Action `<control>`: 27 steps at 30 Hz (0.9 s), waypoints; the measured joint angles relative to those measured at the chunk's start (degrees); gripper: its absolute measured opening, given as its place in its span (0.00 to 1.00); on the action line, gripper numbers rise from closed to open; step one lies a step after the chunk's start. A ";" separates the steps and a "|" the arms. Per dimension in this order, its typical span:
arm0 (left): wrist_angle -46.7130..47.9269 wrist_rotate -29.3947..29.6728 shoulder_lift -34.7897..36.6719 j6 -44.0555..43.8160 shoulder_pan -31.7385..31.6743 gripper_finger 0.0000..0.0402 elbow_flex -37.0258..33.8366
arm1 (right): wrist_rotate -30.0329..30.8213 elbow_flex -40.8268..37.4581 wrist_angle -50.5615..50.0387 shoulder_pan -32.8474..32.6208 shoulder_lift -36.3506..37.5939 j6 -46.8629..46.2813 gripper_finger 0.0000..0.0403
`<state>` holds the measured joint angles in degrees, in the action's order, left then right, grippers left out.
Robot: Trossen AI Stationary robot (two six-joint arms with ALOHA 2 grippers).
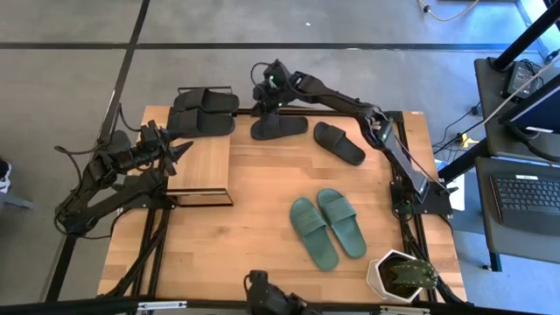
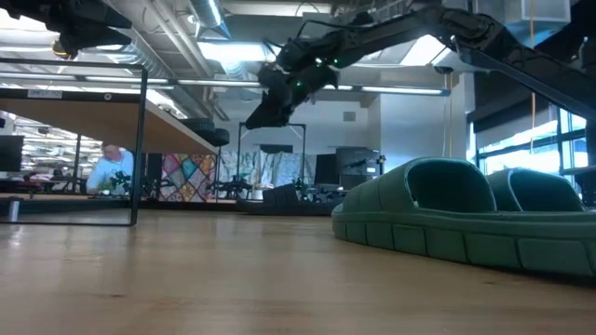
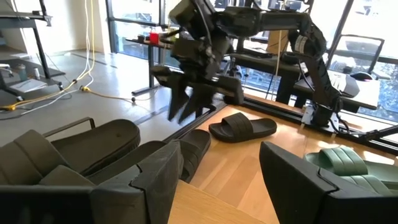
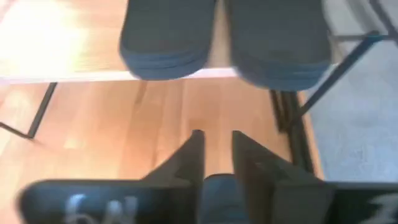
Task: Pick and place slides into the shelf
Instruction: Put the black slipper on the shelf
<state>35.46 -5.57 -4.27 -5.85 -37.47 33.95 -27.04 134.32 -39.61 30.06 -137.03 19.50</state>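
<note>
Right gripper: in the high view, seen over a black slide beside the shelf, where one black pair is lodged; that slide is not gripped. Left gripper: parked at the shelf's near edge, fingers spread, empty.

Low view: teal slides occupy the foreground; ample bare tabletop is left.

Left wrist view: another black slide lies apart.

Right wrist view: fingers narrowly parted over something dark. A straight lift is advised, clearing the shelf's black frame.
</note>
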 joint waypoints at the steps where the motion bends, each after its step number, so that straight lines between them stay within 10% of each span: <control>1: 0.02 0.06 -0.02 0.00 0.02 0.53 0.00 | 0.89 0.00 -1.62 -0.44 0.16 -0.65 0.28; 12: -0.01 0.20 -0.01 0.00 0.00 0.53 0.00 | 19.09 0.47 -21.66 -5.59 4.70 -7.54 0.69; 27: 0.02 0.44 -0.02 0.00 0.02 0.53 0.00 | 27.30 0.48 -44.43 -15.21 6.75 -19.35 0.73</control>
<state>35.48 -5.13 -4.29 -5.85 -37.46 33.95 0.25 134.80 -84.04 14.85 -130.28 0.15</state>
